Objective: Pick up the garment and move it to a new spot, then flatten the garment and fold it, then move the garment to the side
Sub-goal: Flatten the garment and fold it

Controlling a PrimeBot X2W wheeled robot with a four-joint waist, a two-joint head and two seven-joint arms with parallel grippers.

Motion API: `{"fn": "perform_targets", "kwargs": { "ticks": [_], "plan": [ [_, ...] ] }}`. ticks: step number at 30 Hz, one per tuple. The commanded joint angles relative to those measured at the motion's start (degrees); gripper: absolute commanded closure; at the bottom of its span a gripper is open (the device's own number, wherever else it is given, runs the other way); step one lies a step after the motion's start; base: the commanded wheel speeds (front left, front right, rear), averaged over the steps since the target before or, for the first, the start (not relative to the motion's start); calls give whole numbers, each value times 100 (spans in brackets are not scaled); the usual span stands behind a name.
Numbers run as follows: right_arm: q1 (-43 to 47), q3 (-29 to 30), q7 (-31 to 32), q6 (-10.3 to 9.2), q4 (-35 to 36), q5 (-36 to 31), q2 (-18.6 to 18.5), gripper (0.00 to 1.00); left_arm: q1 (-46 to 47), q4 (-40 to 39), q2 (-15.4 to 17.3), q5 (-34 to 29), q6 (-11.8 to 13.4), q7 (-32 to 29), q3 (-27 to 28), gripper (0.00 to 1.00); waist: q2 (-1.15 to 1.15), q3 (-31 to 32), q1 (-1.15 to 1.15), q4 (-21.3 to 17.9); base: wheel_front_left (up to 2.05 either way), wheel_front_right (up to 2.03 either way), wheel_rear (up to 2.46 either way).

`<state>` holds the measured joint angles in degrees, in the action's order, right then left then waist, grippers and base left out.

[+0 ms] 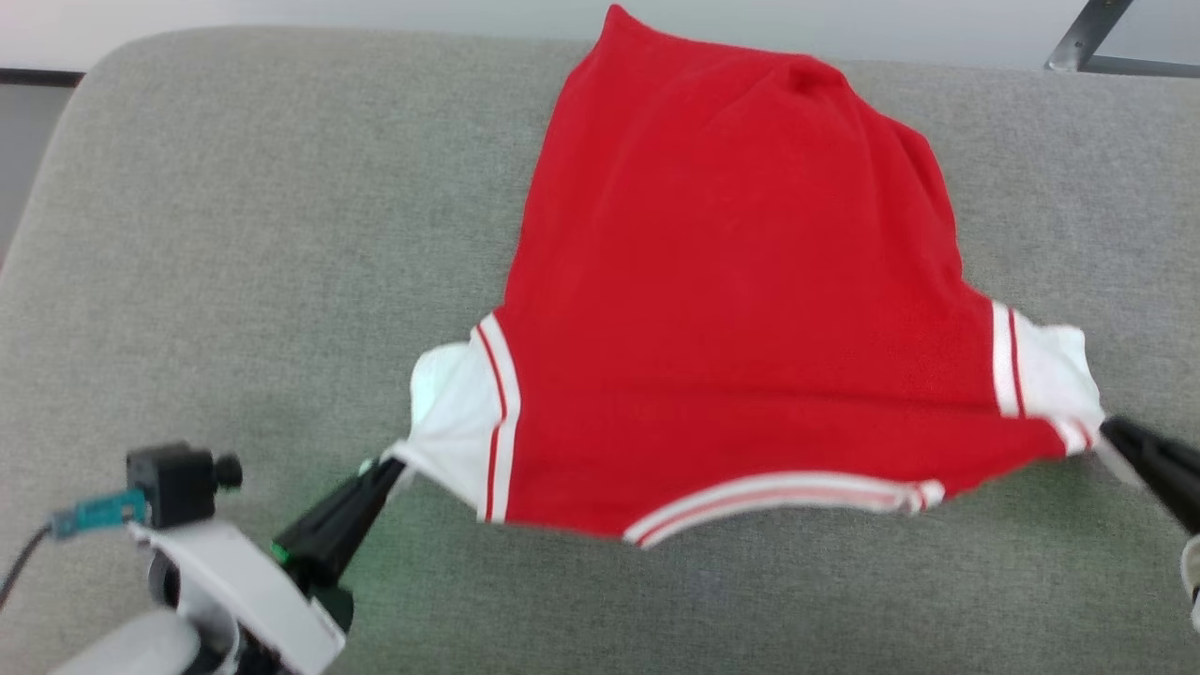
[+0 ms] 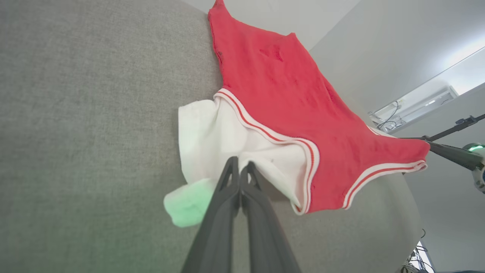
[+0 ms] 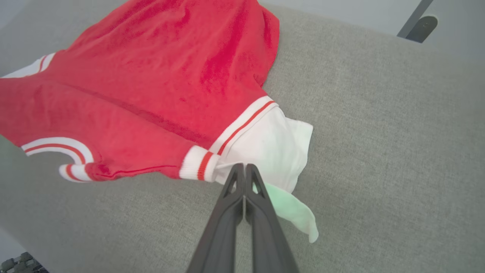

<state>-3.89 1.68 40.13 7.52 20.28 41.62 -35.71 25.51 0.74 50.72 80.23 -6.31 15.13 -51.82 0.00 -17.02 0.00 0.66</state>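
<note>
While the flattening step is judged to be in hand, the grey upholstered surface (image 1: 187,234) is being used as the work area. The garment (image 1: 731,309) is being spread across its middle and right, with the hem reaching toward the far edge and the collar end lying nearest the robot. Its long axis is being run away from the robot, from collar to hem, whereas the sleeve-to-sleeve line is being stretched crosswise between the two grippers. The body of the cloth is therefore lying forward of, and between, both end effectors, and neither arm is being favoured, each being placed at its own side. The left white sleeve (image 1: 455,412) is being pinched partway along its near edge by the left gripper (image 1: 389,466), whose fingers are pressed together on the cloth. The right white sleeve (image 1: 1050,366) is being gripped likewise by the right gripper (image 1: 1111,433), clamped tight on the near edge close to the striped seam. The near edge appears to be raised slightly off the surface, so the coming move is judged to depend on an even pull along the long axis. The red-and-white striped collar trim (image 1: 769,497) is being shown, but no lettering, number or brand is being presented legibly on the plain red upward face.
</note>
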Motion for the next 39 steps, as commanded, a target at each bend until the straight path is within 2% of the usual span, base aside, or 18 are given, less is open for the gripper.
{"fn": "perform_targets", "kwargs": {
  "ticks": [1,12,17,21,24,28,33,36,37,39],
  "plan": [
    [150,67,88,-6,121,21,60,100,-145,-97,93,-82,78,-2,-26,100,0,4,0,19,0,0,0],
    [1274,103,1026,-6,961,83,115,100,-949,-1098,735,89,491,-12,-125,100,0,-26,0,49,0,0,0],
    [1717,257,1385,-6,1321,216,141,100,-1263,-1584,1135,227,667,-5,28,100,0,-76,0,64,0,0,0],
    [1891,285,1560,-6,1498,244,180,100,-1426,-1854,1308,263,781,-6,160,100,0,-101,0,65,0,0,0],
    [1792,308,1497,-6,1456,127,238,100,-1455,-1840,1216,203,861,-4,251,100,0,-141,0,58,0,0,0],
    [1583,128,1340,-6,1131,-138,217,100,-1299,-1563,851,95,942,-3,367,100,0,-193,0,30,0,0,0],
    [1302,-281,1163,-6,584,-317,176,100,-1162,-1135,449,-80,888,-96,219,100,0,-247,0,4,0,0,0],
    [1226,-458,1114,-6,379,-339,163,100,-1103,-923,358,-182,937,-198,117,100,0,-268,0,2,0,0,0],
    [1142,-572,1048,-6,210,-326,177,100,-1047,-775,204,-183,876,-234,73,100,0,-292,0,15,0,0,0],
    [1121,-635,1022,-6,128,-350,158,100,-1026,-711,150,-180,839,-243,61,100,0,-304,0,22,0,0,0]
  ]
}}
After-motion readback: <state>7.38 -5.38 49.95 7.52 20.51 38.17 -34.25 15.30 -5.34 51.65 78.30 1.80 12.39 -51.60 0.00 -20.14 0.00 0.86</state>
